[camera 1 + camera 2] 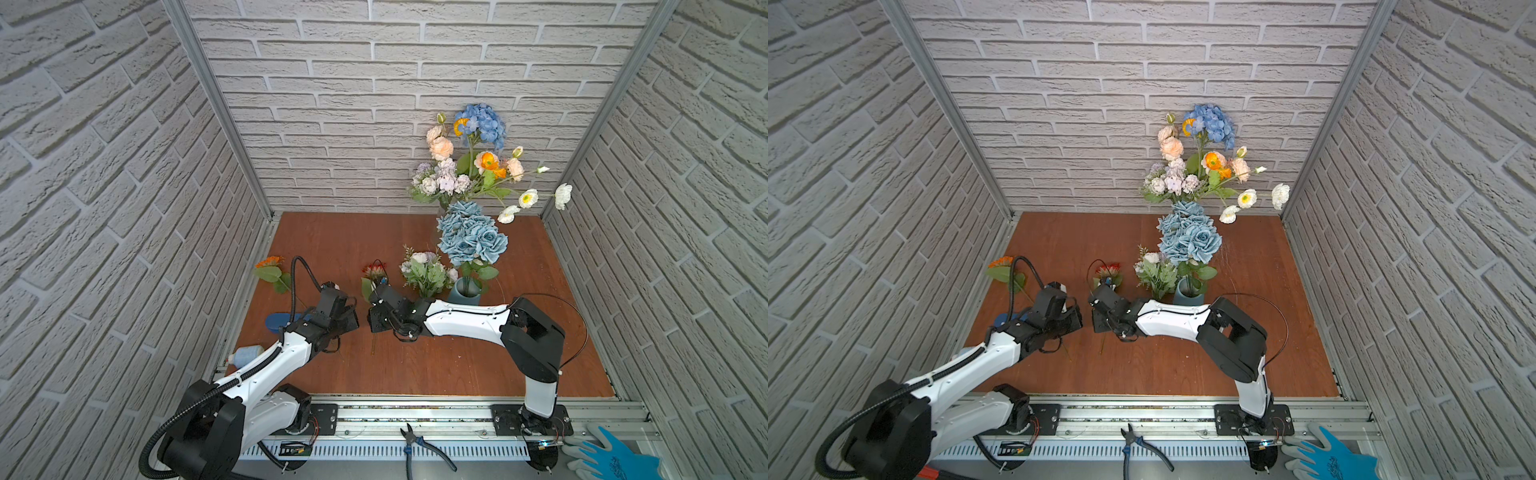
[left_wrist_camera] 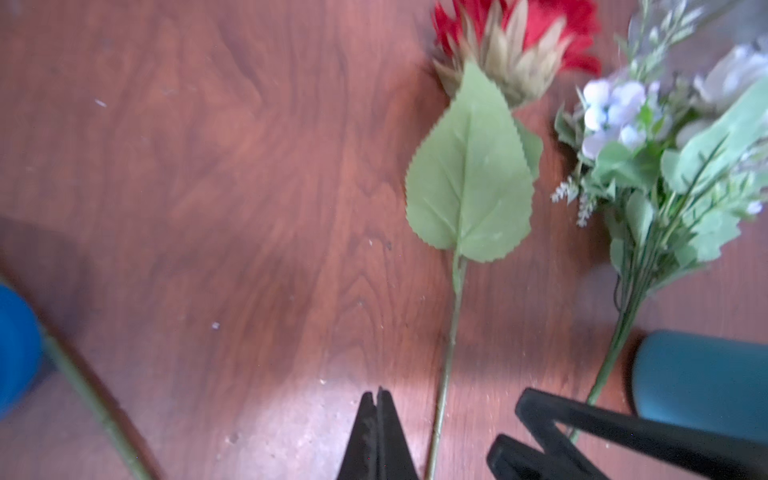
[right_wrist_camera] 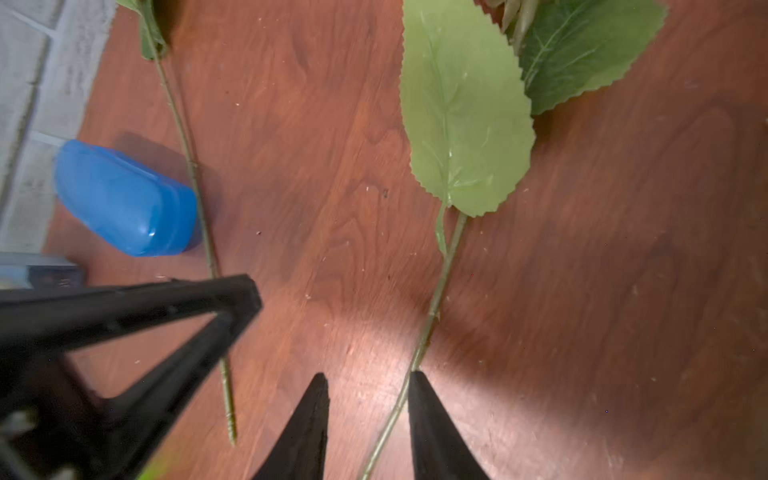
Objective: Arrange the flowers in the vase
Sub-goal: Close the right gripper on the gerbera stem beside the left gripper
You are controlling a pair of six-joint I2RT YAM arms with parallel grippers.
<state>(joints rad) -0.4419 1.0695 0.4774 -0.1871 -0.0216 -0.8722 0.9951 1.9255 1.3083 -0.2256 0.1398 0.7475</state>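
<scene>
A red daisy point(image 1: 374, 270) lies on the wooden table, and its thin green stem point(image 3: 432, 307) runs between the open fingers of my right gripper point(image 3: 368, 378), close against one fingertip. My left gripper point(image 2: 378, 399) is shut and empty, just beside that stem point(image 2: 451, 345). In both top views the two grippers point(image 1: 353, 320) point(image 1: 376, 320) nearly meet at mid-table. The teal vase point(image 1: 464, 296) holds blue roses point(image 1: 471, 239). A lilac-white bunch point(image 1: 428, 272) lies next to the vase. An orange daisy point(image 1: 270, 262) lies at the far left.
A tall mixed bouquet point(image 1: 469, 166) stands against the back wall. A blue case point(image 3: 124, 199) and a white bottle point(image 1: 247, 355) lie by the left wall. Pliers point(image 1: 419, 446) and a blue glove point(image 1: 611, 457) rest on the front rail.
</scene>
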